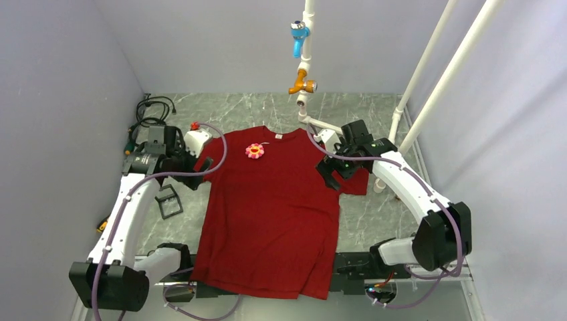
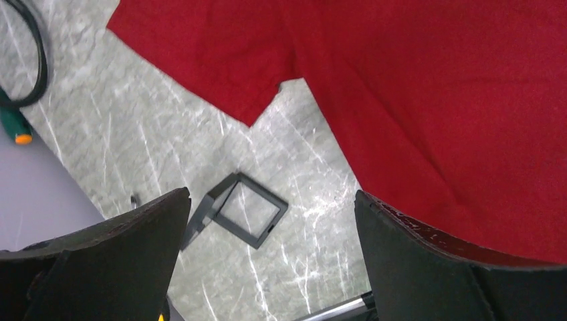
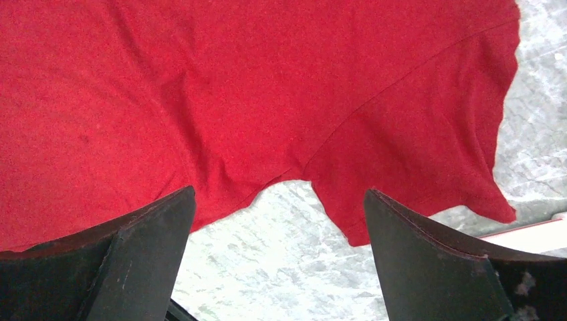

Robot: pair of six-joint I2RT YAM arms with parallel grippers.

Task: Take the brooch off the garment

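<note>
Nearest the arm bases lies the hem of the red garment [image 1: 267,274], spread flat on the table [image 1: 374,214]. Further up, the left gripper [image 1: 195,172] and right gripper [image 1: 332,175] hang by the two sleeves with jaws spread wide, gripping nothing. Beyond them the flower-shaped brooch [image 1: 255,150] sits just below the collar on the left arm's side. It is seemingly still pinned, though its fastening is too small to see, so removal looks not yet begun.
</note>
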